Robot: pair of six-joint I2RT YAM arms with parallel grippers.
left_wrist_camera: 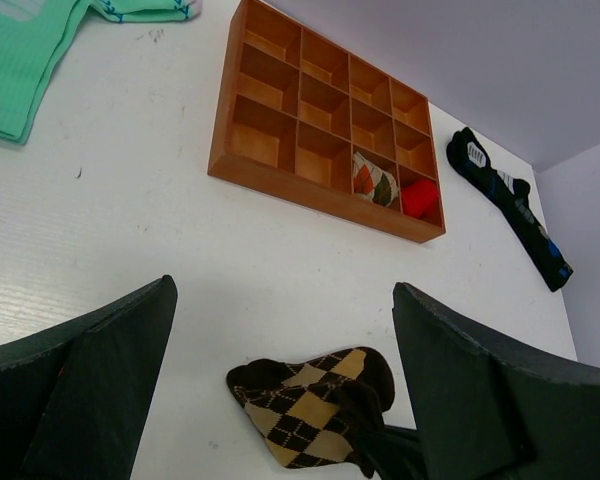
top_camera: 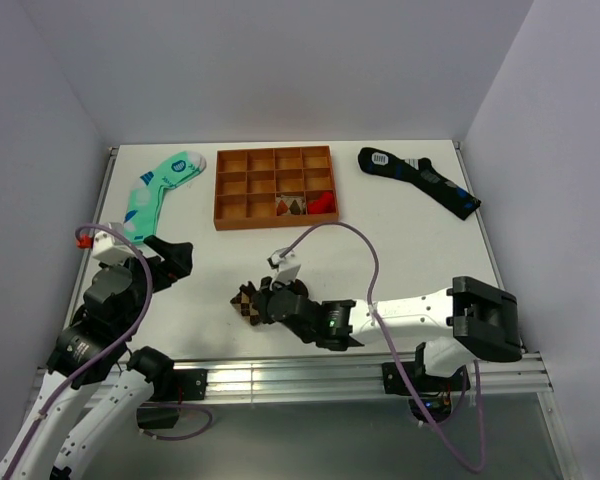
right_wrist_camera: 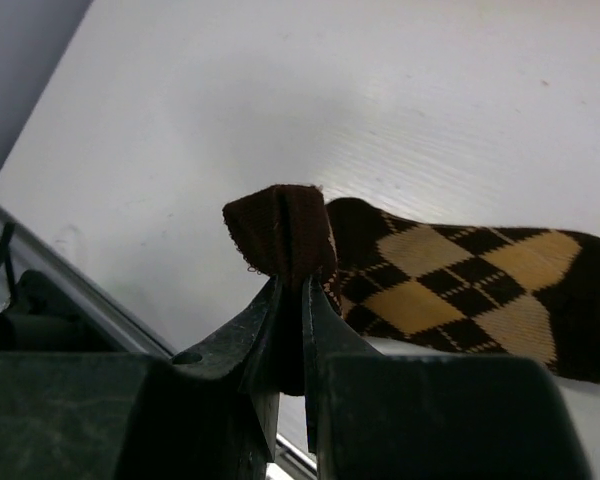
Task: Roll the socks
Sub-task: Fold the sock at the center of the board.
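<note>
Right now the right gripper [right_wrist_camera: 290, 290] has its 2 fingers pressed together on a fold of dark brown cuff, which stands up between the tips in the right wrist view. That cuff belongs to the socks [right_wrist_camera: 450, 290], whose tan and beige diamond part is held up off the table [top_camera: 380, 250] and stretches away from the pinch. From above, the socks [top_camera: 248, 303] are near the front edge, well in front of the tray [top_camera: 220, 190] and between the 2 arms. The bundle still looks stretched out from the pinch, though I cannot tell how many turns, if any, the roll holds.

The left gripper [left_wrist_camera: 285, 340] is spread wide and holds nothing. It hangs over bare table with the socks [left_wrist_camera: 305, 405] low between its fingers and apart from both.

To do this step well, I judge the pinch should stay firm on every layer of the cuff while the wrist turns it over the diamond part. Each turn should be tight and straight. The free end is likely to slide on the smooth surface, so the left gripper could come down and pin it. If the fabric is lifted too high, the roll may loosen.

Farther out, the tray has a patterned bundle and something red in 2 front compartments. A mint sock [top_camera: 160, 190] lies at the back left and a dark sock [top_camera: 420, 178] at the back right.
</note>
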